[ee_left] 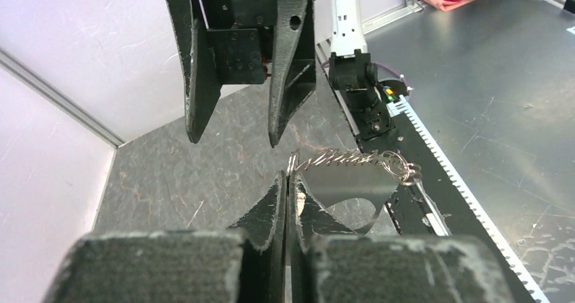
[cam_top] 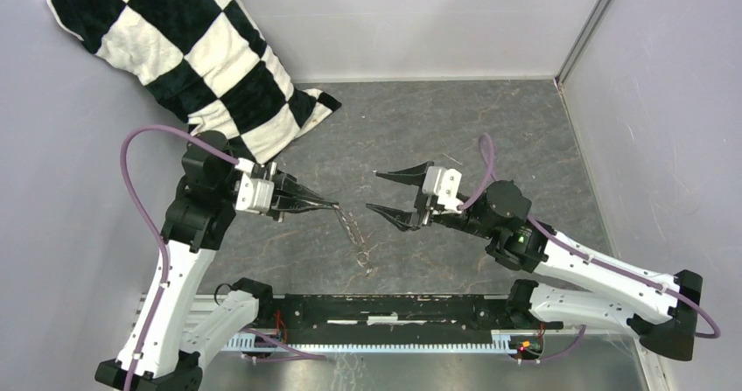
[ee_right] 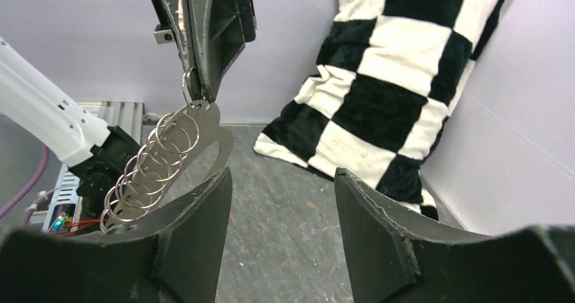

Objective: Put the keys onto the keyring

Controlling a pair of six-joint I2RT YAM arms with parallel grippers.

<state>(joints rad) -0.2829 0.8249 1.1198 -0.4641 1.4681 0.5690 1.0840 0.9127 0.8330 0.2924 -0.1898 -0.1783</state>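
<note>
A black-and-white checkered cushion (cam_top: 197,54) is leaning in the far left corner of the bench (cam_top: 490,129). In front of it, the left pincer (cam_top: 331,205) is pointing toward the middle of the bench. Its 2 fingers are clenched together and are pinching the keyring (ee_right: 210,128) by its top end. The keyring is hanging from those tips over the middle of the bench and slanting down toward the near edge. Its lower end is not touching the surface. From the right wrist camera it is showing as a thin silvery-grey metal piece with a row of small rings (ee_right: 146,174) strung along 1 edge. Just right of the keyring, the right pincer (cam_top: 374,191) is hovering released. Its 2 fingers are standing well apart, facing the left pincer's tips and gripping nothing.
</note>
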